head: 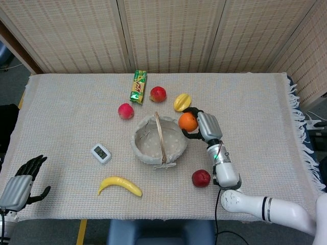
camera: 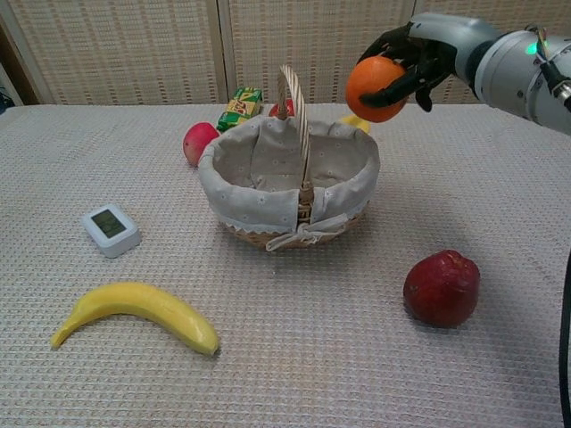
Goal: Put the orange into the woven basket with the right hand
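Note:
My right hand [head: 204, 124] [camera: 426, 52] grips the orange [head: 187, 122] [camera: 376, 88] and holds it in the air, just off the right rim of the woven basket [head: 159, 140] [camera: 290, 183]. The basket has a grey cloth lining and an upright handle, and nothing shows inside it. My left hand [head: 21, 179] rests at the table's near left corner with its fingers spread and nothing in it; only the head view shows it.
A dark red apple [head: 201, 178] [camera: 441, 287] lies near the front right of the basket. A banana [head: 119, 185] [camera: 136, 313] and a small timer [head: 100, 152] [camera: 111, 228] lie front left. Behind the basket are two red fruits [head: 125, 111] [head: 158, 94], a yellow fruit [head: 181, 102] and a snack pack [head: 138, 87].

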